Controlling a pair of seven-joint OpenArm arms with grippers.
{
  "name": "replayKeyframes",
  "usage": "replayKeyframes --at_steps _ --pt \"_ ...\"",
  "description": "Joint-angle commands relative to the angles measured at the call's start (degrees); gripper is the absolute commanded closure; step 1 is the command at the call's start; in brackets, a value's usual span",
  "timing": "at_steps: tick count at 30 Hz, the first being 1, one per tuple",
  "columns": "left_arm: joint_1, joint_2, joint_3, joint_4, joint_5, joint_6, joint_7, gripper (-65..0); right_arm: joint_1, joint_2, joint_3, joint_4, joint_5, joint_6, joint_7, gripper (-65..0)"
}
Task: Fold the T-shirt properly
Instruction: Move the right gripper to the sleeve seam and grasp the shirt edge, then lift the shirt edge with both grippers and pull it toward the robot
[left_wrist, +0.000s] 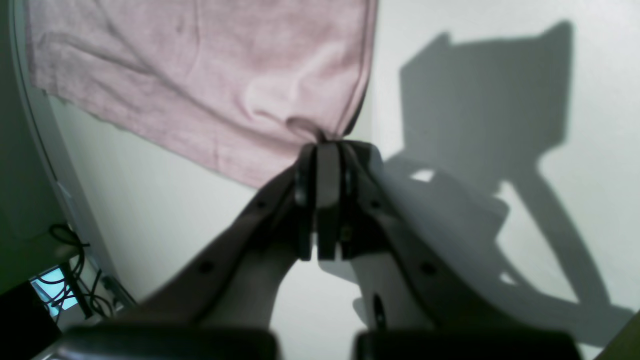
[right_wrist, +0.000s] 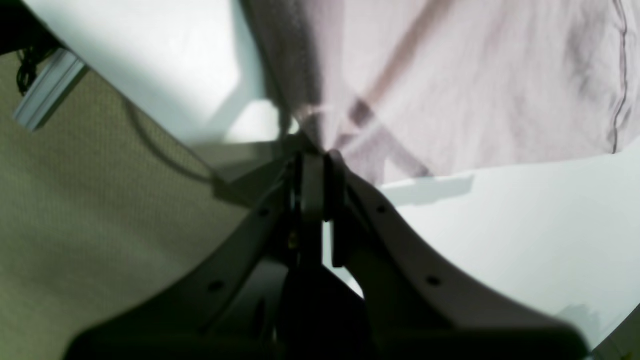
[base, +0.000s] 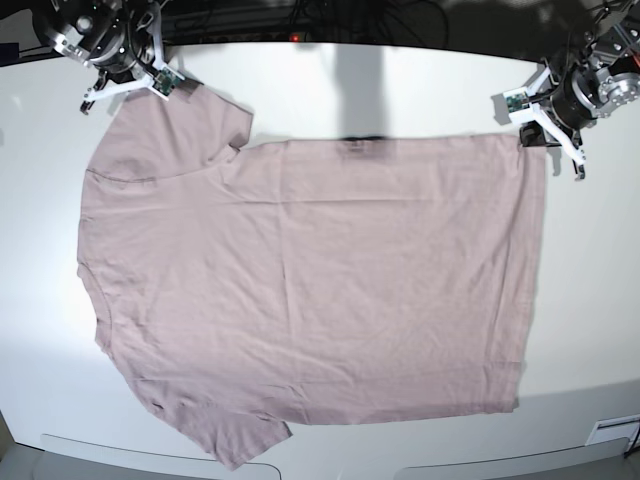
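Both grippers pinch corners of the plain dusty-pink thin-fabric T-shirt (base: 310, 280).
It lies spread flat on the white table (base: 590, 300); the left gripper (left_wrist: 327, 142) is clamped on 1 hem corner, the right gripper (right_wrist: 315, 150) on 1 sleeve edge.

Bright overhead light, blurred wrist views

No readable text, label, brand, number or sign anywhere in any view.
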Motion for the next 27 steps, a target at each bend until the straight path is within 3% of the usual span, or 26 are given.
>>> replayKeyframes --at_steps 1,22,27 --pt "0.3 -0.9 0.1 0.2 -0.6 -1.9 0.6 0.0 -0.5 1.1 0.3 0.9 0.0 -0.3 -1.9 0.0" --pt "-0.2 -0.9 0.0 4.4 2.0 -1.9 7.0 0.0 -0.5 1.4 0.5 13.0 2.3 -3.6 -2.6 0.0" --pt "-0.3 -0.9 0.0 4.4 2.0 -1.9 7.6 0.0 -0.5 1.4 3.3 13.0 2.8 -4.7 -2.3 0.0"
